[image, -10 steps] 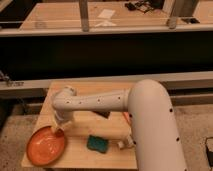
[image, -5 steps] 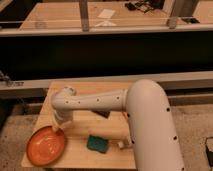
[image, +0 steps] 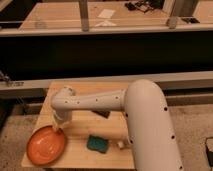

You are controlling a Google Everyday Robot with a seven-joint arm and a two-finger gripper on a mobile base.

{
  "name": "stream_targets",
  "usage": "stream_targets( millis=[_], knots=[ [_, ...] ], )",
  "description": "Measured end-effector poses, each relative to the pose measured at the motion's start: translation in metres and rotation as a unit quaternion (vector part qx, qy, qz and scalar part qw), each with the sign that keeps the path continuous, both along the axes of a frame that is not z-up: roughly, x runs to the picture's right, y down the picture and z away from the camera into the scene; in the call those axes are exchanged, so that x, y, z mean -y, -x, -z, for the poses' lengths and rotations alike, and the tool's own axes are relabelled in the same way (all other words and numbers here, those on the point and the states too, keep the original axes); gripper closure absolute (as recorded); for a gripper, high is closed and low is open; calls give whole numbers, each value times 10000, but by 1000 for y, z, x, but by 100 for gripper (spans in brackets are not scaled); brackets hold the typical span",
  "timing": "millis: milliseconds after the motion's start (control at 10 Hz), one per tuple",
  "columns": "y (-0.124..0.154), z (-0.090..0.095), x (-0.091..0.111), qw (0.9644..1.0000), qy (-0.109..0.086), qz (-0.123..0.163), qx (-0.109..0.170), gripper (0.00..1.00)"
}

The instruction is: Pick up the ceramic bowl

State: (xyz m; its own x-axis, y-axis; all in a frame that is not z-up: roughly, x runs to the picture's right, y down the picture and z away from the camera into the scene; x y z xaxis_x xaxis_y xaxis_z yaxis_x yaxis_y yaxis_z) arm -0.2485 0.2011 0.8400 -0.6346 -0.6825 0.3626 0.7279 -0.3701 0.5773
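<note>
The ceramic bowl (image: 46,146) rests at the front-left corner of the table (image: 80,131). It appears empty. The pincer (image: 56,128) is positioned at the bowl's far rim. Its opening cannot be told from this view, nor whether it grips the rim.

Handling: expect a rigid, moderately heavy and breakable item with a glossy, slippery glaze. Grasp across the rim, one side inside and one outside, and lift level. A teal sponge (image: 97,144) lies near the bowl, apart from it.
</note>
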Motion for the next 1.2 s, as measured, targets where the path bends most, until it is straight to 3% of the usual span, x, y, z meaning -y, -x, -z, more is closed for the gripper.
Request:
stream_targets(
  millis=[200, 600, 1000, 1200],
  knots=[
    [1, -1, -1, 10000, -13, 23, 1, 47],
    [-3, 13, 15, 9998, -51, 143, 100, 81],
    [-6, 21, 25, 9996, -84, 198, 184, 93],
    [-11, 34, 42, 9995, -102, 200, 210, 97]
  ],
)
